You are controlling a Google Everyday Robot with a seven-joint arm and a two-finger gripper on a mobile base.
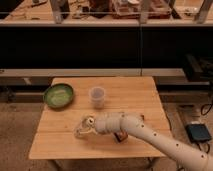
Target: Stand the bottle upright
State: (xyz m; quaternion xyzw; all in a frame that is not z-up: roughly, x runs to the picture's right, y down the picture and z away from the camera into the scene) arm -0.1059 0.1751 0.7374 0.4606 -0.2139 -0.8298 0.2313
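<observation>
My gripper [83, 129] is low over the wooden table [60, 145], left of its middle near the front, with the white arm reaching in from the lower right. A small pale yellowish shape with a round whitish end [90, 120] sits right at the gripper. It looks like the bottle, lying tilted rather than upright. Most of it is hidden by the gripper, and I cannot tell whether it is held.
A green bowl [58, 95] stands at the table's left rear. A translucent white cup [97, 96] stands upright just behind the gripper. A dark red-and-black packet [120, 136] lies under the arm. A dark box [199, 132] lies on the floor at the right.
</observation>
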